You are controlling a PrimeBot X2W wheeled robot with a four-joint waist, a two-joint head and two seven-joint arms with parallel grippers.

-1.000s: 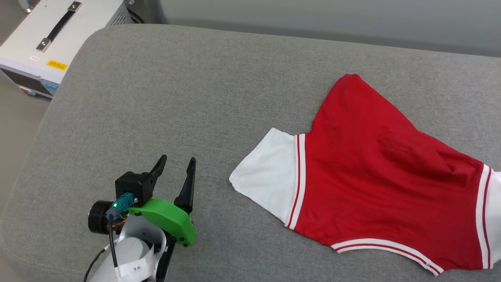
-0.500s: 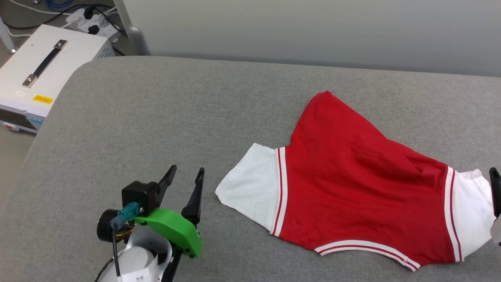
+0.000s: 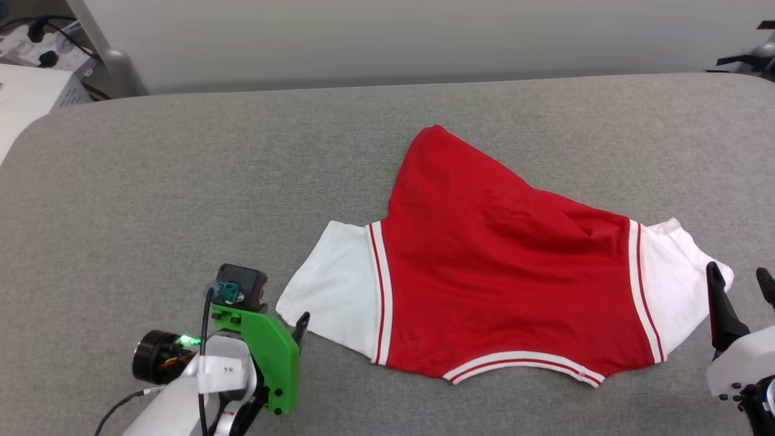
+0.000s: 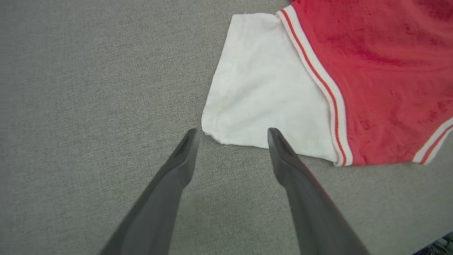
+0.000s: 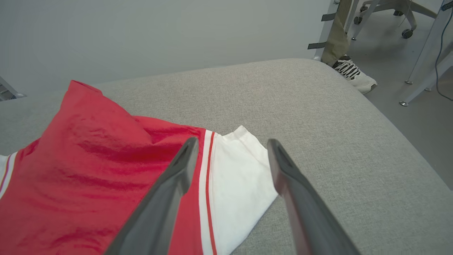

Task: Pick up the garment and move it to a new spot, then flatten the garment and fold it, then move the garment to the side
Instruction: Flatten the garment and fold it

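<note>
Sleeve-to-sleeve is the line I'm steering by. The garment [image 3: 496, 284] lies spread on the grey padded worktop [image 3: 181, 181] with its long axis running across in front of me, one white sleeve towards each arm. The red body bunches up to a point on the far side, and the curved striped trim [image 3: 521, 363] faces me.

My left pincer [image 4: 231, 132] stands wide with nothing between its fingers. It sits just off the near outer corner of the left sleeve [image 3: 330, 290]. In its wrist view the sleeve lies ahead and slightly to the right, with one fingertip at the sleeve's lower edge and the other over bare cloth just outside the corner. I can't tell from here whether the tips touch the surface.

My right pincer [image 3: 738, 270] is wide as well and carries nothing. It mirrors the left one at the outer end of the right sleeve [image 3: 672, 278]. Its wrist view looks along the fingers with the white cuff framed between them and the red body off to the left.

Each arm is nearest its own sleeve, and neither has to cross the garment. I judge the flattening is under way, since the body looks rumpled and skewed. The next move likely calls for closing on both sleeve ends together and drawing them apart along that axis. The left pincer probably needs a small shift to the right first, or it may catch only the corner.
</note>
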